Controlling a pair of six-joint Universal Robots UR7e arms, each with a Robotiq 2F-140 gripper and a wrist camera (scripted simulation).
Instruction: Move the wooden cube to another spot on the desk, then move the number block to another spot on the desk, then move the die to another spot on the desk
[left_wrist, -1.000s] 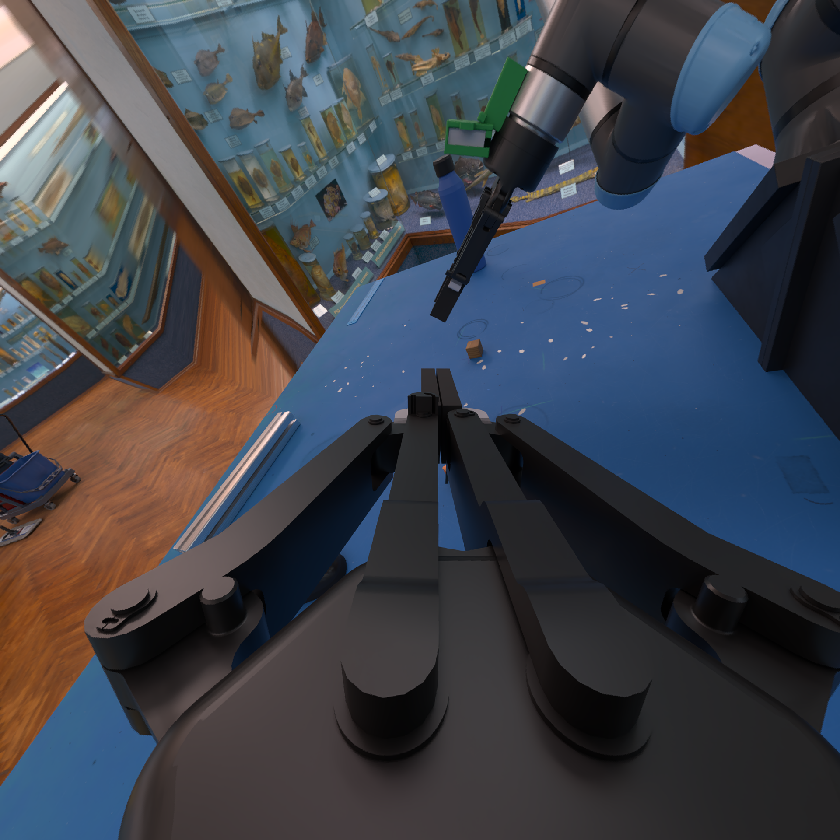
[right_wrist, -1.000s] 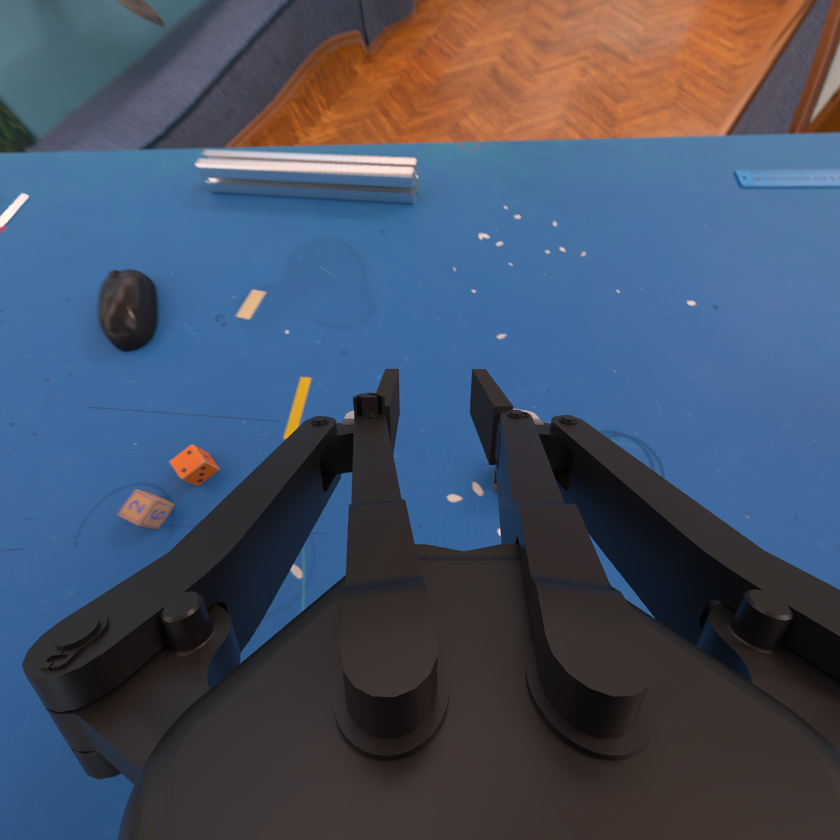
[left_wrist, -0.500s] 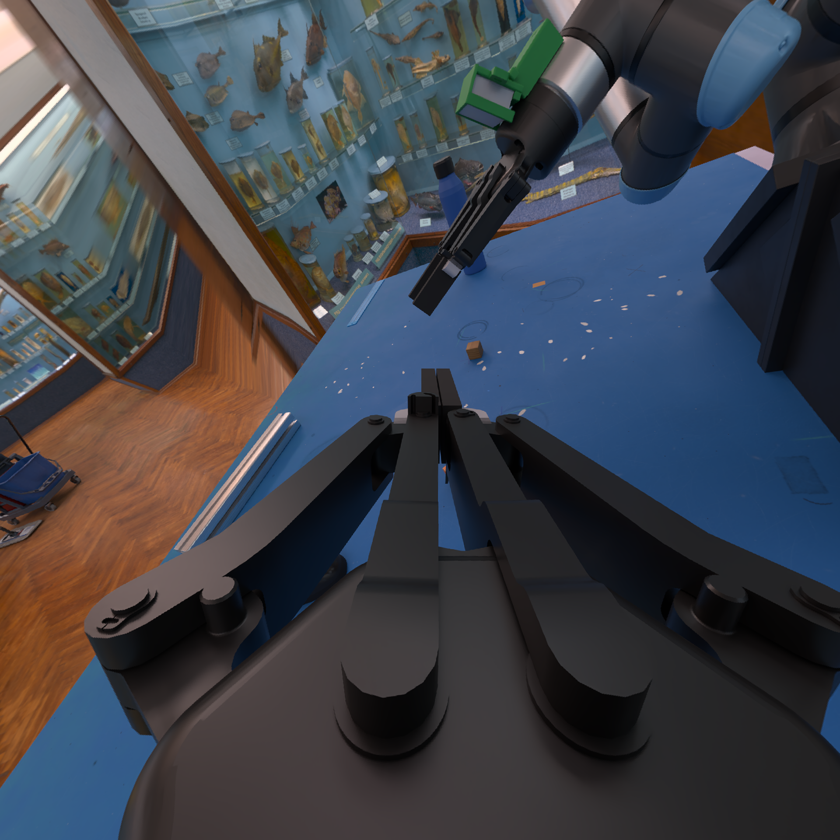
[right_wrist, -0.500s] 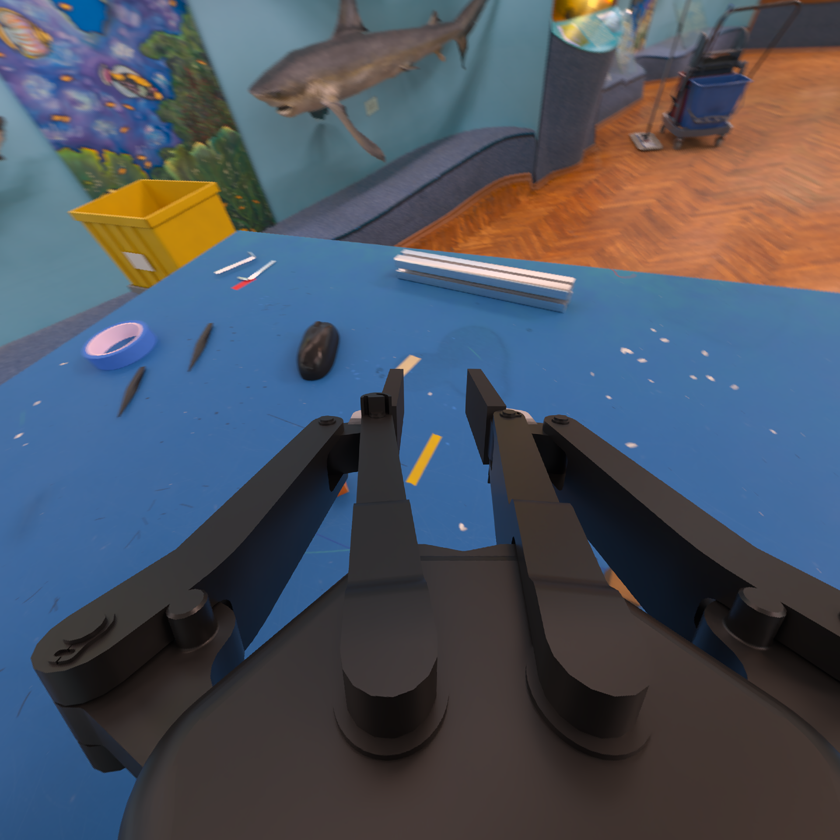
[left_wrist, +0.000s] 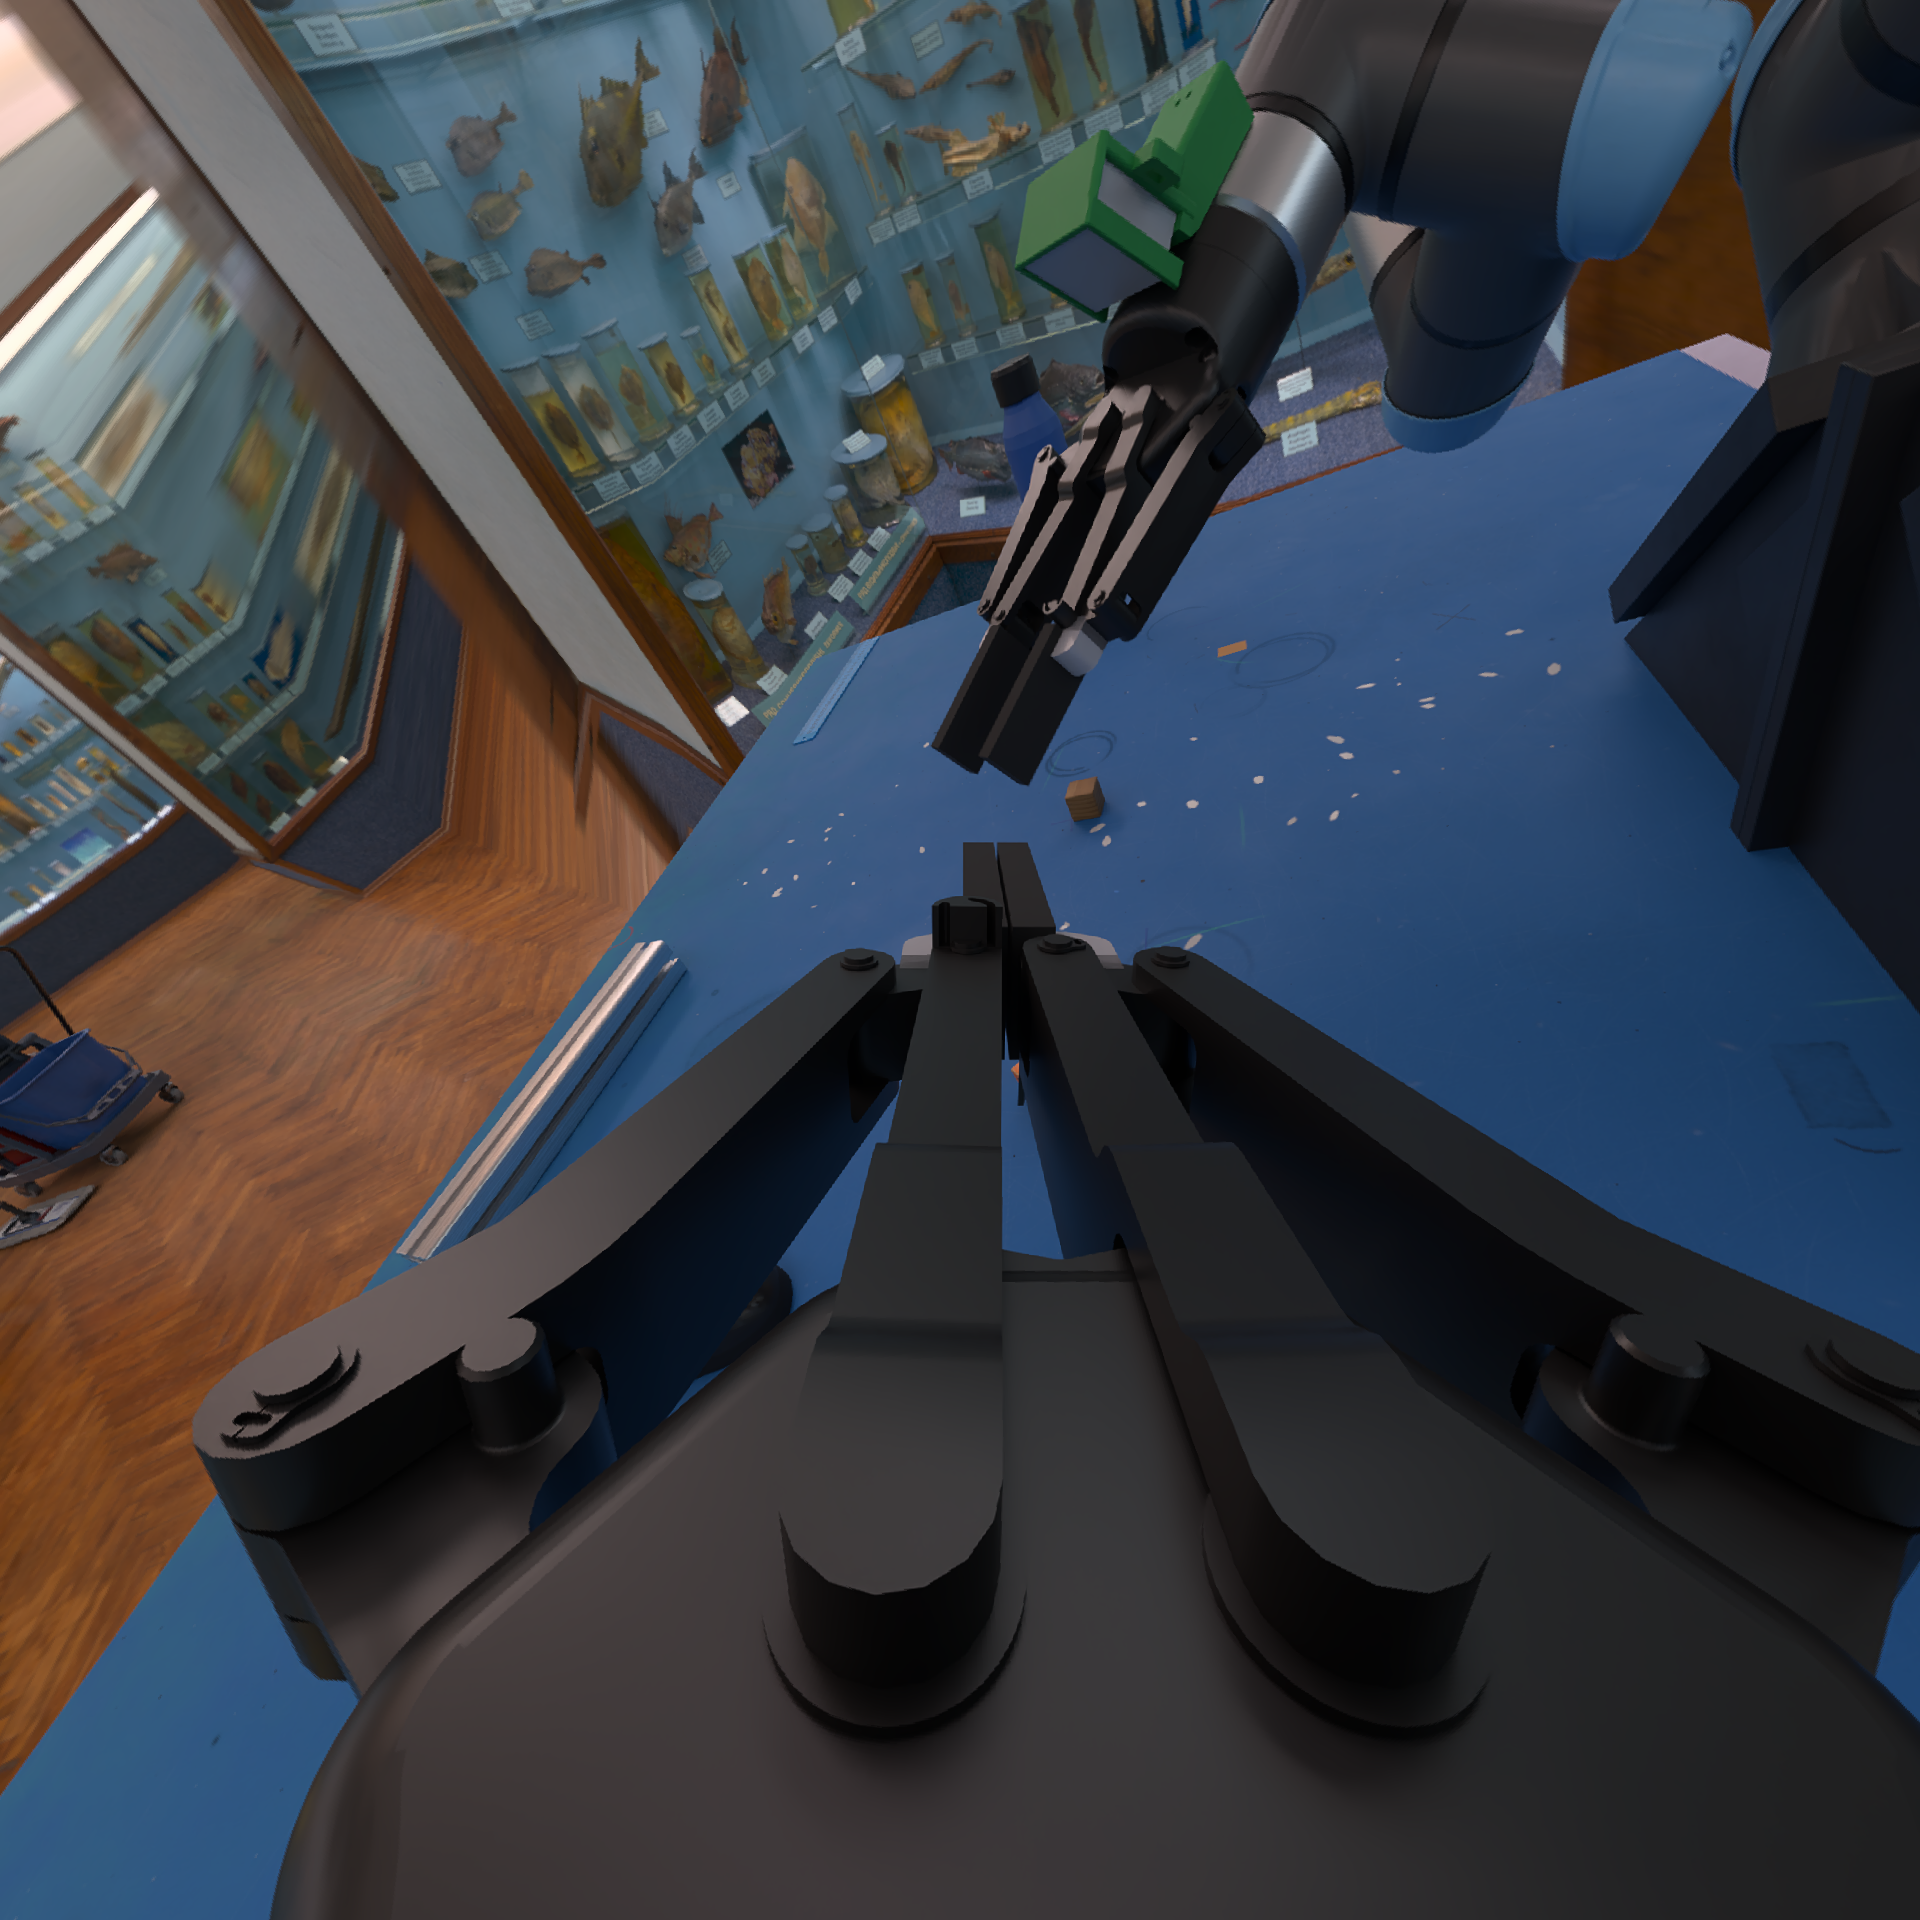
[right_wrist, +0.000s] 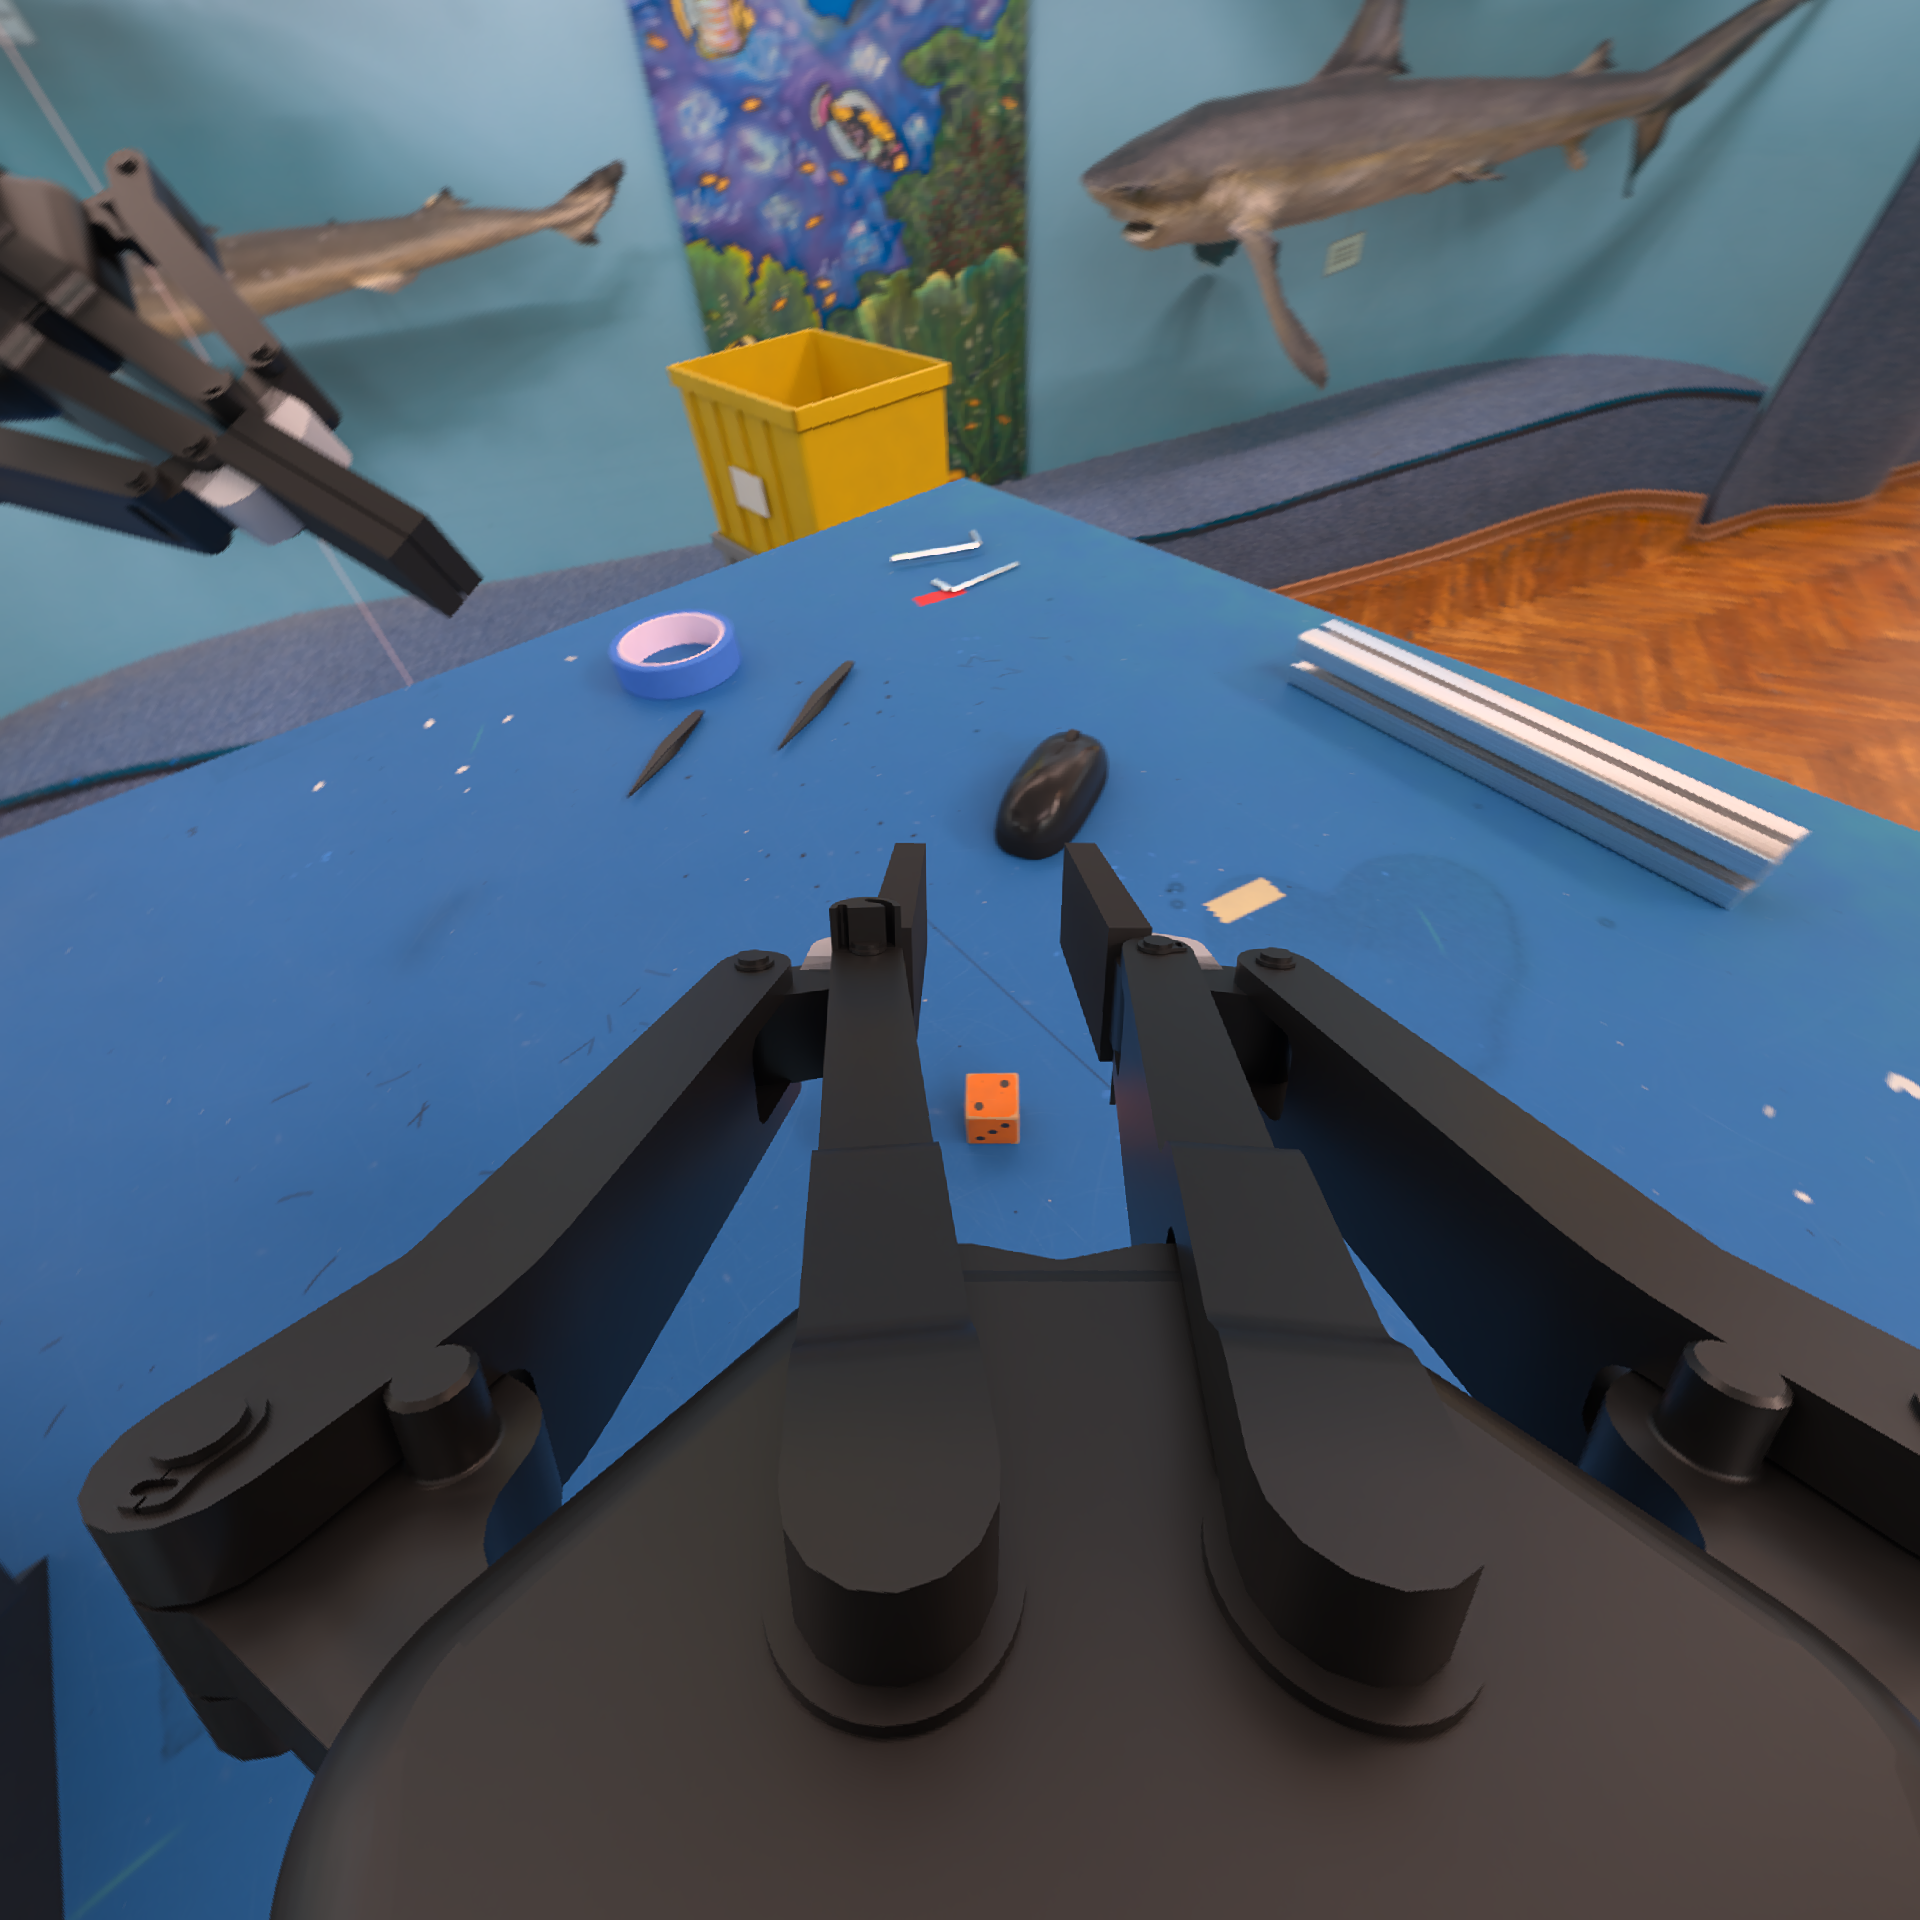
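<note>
Through the left wrist view: left gripper (left_wrist: 997, 868) clenched on nothing, fingertips pressed together, raised over the blue desk (left_wrist: 1455, 987). Beyond the tips, wooden cube (left_wrist: 1084, 800) resting on the desk among pale flecks. Above and just left of the cube, right gripper (left_wrist: 985, 750) hanging clear of the surface, angled down; from this side, cannot tell its gap. Aluminium rail (left_wrist: 561, 1081) lying along the desk's left edge.

Through the right wrist view: right gripper (right_wrist: 992, 883) released, fingers parted and empty, off the desk (right_wrist: 312, 1039). Between the fingers, lower down, orange die (right_wrist: 992, 1108) sitting on the desk, apart from both. Past the tips, black mouse (right_wrist: 1051, 794); farther back, two dark spikes (right_wrist: 816, 704), blue tape roll (right_wrist: 675, 651), hex keys (right_wrist: 935, 551). Aluminium rail (right_wrist: 1548, 764) at right. Yellow bin (right_wrist: 821, 436) beyond the far edge. Left gripper (right_wrist: 442, 571) at upper left, closed. Number block out of sight.
</note>
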